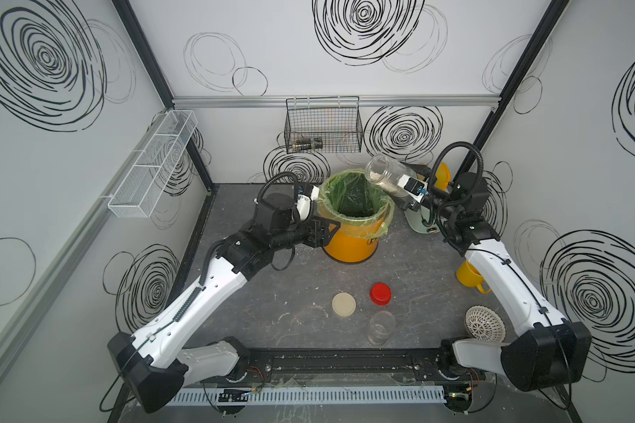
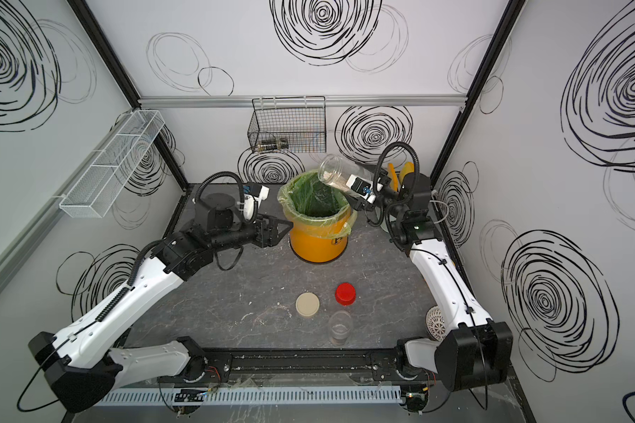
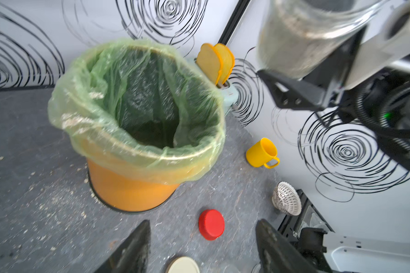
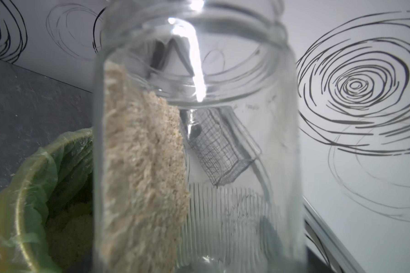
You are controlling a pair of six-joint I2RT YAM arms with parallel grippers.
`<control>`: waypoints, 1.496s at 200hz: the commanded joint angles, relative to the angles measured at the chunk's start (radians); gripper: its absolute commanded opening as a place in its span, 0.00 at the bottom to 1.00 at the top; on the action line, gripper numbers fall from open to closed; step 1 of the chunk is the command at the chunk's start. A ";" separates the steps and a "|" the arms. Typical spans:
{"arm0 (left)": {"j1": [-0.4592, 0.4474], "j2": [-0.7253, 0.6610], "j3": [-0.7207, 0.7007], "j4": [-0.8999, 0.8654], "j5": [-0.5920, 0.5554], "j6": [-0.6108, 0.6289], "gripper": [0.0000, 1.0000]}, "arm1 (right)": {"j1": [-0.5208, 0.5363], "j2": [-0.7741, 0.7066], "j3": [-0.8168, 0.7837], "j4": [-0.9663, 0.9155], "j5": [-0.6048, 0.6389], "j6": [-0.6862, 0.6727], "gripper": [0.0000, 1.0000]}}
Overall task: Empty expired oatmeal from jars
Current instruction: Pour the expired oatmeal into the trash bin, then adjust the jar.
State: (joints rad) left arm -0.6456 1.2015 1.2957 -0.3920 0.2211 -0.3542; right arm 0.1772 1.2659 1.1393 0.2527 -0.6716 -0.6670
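Observation:
My right gripper [image 1: 401, 184] [image 2: 353, 185] is shut on the base of the wider clear jar [image 1: 384, 173] [image 2: 333, 171] [image 3: 301, 35] [image 4: 199, 141]. It holds the jar tilted, mouth toward the yellow bin [image 1: 356, 221] [image 2: 319, 224] [image 3: 137, 152] [image 4: 21, 189]. Oatmeal [image 1: 376, 178] [image 4: 142, 165] lies along the jar's lower wall, and more sits in the bin's green liner. The slimmer jar [image 1: 381, 327] [image 2: 340, 327] stands uncapped at the front. Near it lie the red cap [image 1: 380, 294] [image 3: 211, 224] and the beige lid [image 1: 344, 304] [image 3: 184, 266]. Beside the bin's left side, my left gripper [image 1: 331, 229] [image 3: 204, 223] is open and holds nothing.
A yellow cup [image 1: 470, 275] [image 3: 262, 152] and a white strainer [image 1: 484, 324] sit by the right arm. A toaster with toast [image 3: 214, 61] stands to the right of the bin. A black wire basket [image 1: 323, 126] and a white mesh shelf [image 1: 151, 164] hang on the walls. Loose grains litter the table.

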 commanded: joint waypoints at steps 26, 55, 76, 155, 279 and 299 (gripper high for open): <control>-0.092 -0.018 0.005 0.265 -0.045 0.203 0.97 | 0.050 -0.094 -0.090 0.243 -0.025 0.375 0.25; -0.085 0.034 0.032 0.332 0.036 0.229 0.96 | 0.067 -0.136 -0.177 0.295 -0.016 0.421 0.26; -0.070 0.082 0.069 0.361 0.099 0.216 0.96 | 0.086 -0.147 -0.210 0.302 -0.014 0.431 0.26; -0.037 0.194 0.077 0.539 0.307 0.140 0.97 | 0.142 -0.156 -0.252 0.316 -0.009 0.430 0.26; -0.062 0.325 0.183 0.632 0.279 0.034 0.97 | 0.215 -0.128 -0.247 0.329 0.000 0.414 0.26; -0.062 0.329 0.185 0.635 0.276 0.014 0.89 | 0.216 -0.124 -0.248 0.332 0.000 0.414 0.26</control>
State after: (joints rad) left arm -0.6979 1.5173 1.4456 0.1600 0.4900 -0.3019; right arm 0.3824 1.1454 0.8749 0.4908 -0.6621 -0.2581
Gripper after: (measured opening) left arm 0.929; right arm 0.834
